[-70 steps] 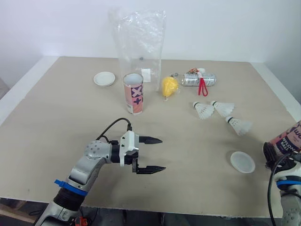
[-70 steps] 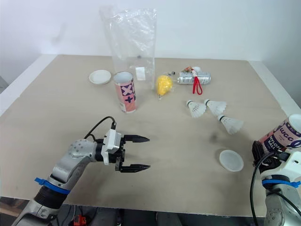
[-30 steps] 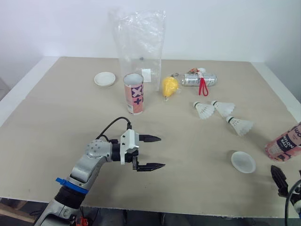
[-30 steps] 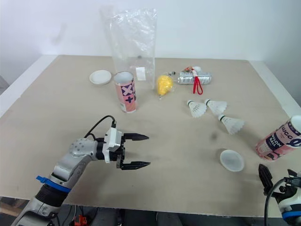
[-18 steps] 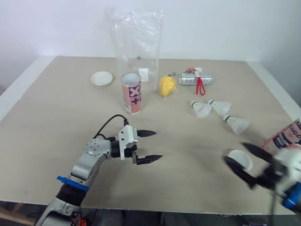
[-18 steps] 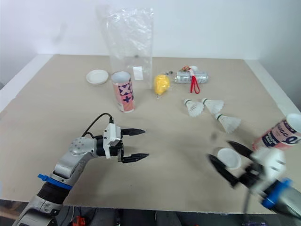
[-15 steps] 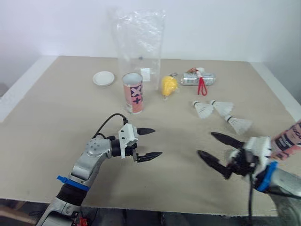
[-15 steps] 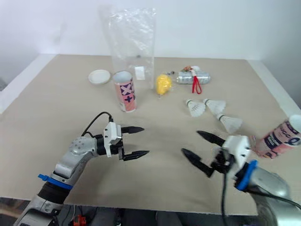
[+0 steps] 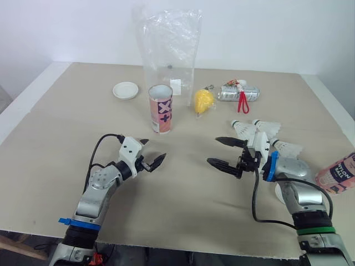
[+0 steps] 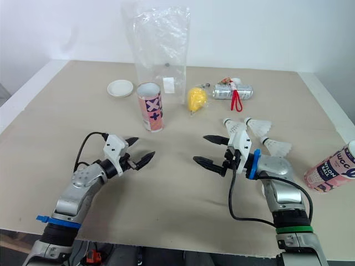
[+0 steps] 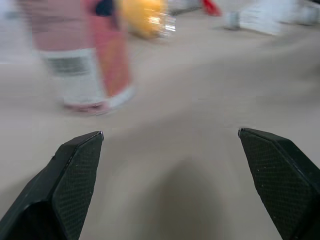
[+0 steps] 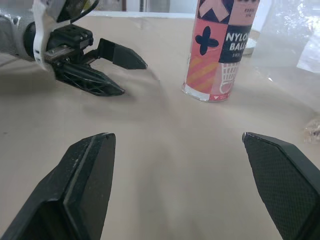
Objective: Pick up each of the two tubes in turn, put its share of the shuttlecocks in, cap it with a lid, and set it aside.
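The left hand (image 9: 151, 152) is hovering low over the bench (image 9: 55, 138) with its two fingers spread apart and nothing between them. The right hand (image 9: 218, 151) is facing it across a bare stretch of bench, also spread wide and empty, its fingertips pointing toward the left hand.

One tube (image 9: 160, 109), pink with a cross pattern, is standing upright with its top open. It is sitting beyond the left hand and slightly toward the right hand, apart from both. The right wrist view is showing this tube straight ahead of the right hand's fingers (image 12: 87, 185), with the left hand off to one side of it.

The other tube (image 9: 338, 173) is standing upright near the bench edge, out past the right forearm on its outer side.

Three shuttlecocks (image 9: 243, 128) are lying in a loose cluster just behind the right hand, close to its wrist and not touching each other's tubes.

A white lid (image 9: 126, 90) is resting well beyond the left hand, past the first tube and to its outer side.

A clear plastic bag (image 9: 169, 50) is standing right behind the first tube. A yellow lump (image 9: 203, 100) and a silver can (image 9: 238, 93) with a red cord are lying far ahead of the right hand.
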